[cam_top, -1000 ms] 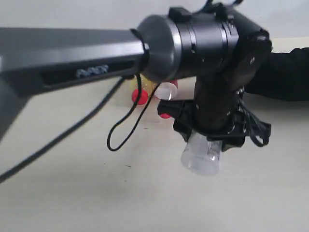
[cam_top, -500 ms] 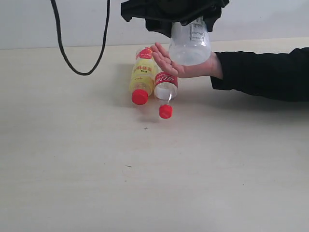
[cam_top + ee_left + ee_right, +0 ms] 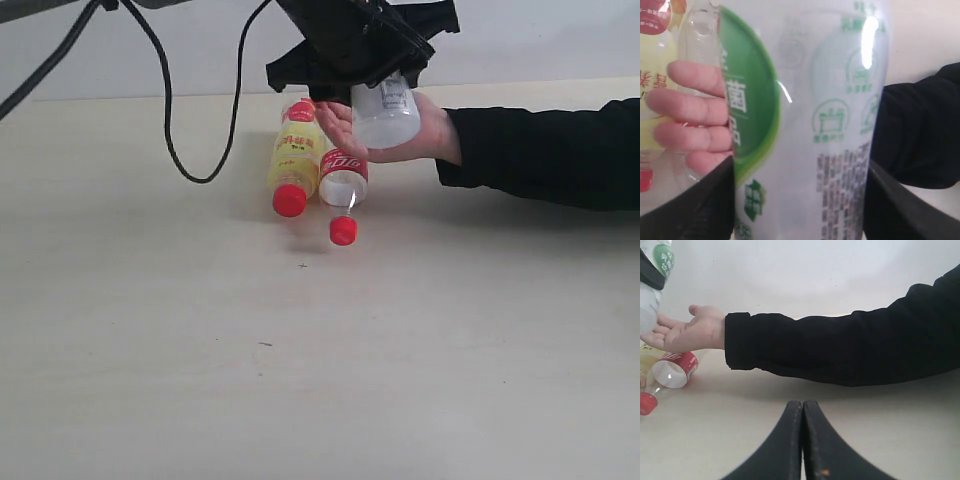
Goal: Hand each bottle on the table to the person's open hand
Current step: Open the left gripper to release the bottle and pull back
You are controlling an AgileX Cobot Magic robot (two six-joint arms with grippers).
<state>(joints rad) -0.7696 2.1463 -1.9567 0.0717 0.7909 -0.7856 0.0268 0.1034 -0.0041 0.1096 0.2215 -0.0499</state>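
My left gripper (image 3: 378, 80) is shut on a clear bottle with a green-white label (image 3: 386, 118), its black fingers (image 3: 700, 205) pressed against both sides. The bottle (image 3: 805, 125) rests against the palm of the person's open hand (image 3: 405, 140), whose fingers (image 3: 690, 115) show behind it. On the table (image 3: 300, 350) next to the hand lie a yellow bottle with a red cap (image 3: 293, 160) and a clear bottle with a red label (image 3: 343, 175). My right gripper (image 3: 802, 407) is shut and empty, well above the table, facing the hand (image 3: 687, 332).
The person's black sleeve (image 3: 545, 155) lies along the table from the right. The left arm's black cable (image 3: 170, 130) loops down over the far left of the table. A pale wall stands behind the table's far edge.
The left gripper carried the bottle away from the camera and over to the hand, then lowered it from above the palm down onto it. The lying bottles have not moved.
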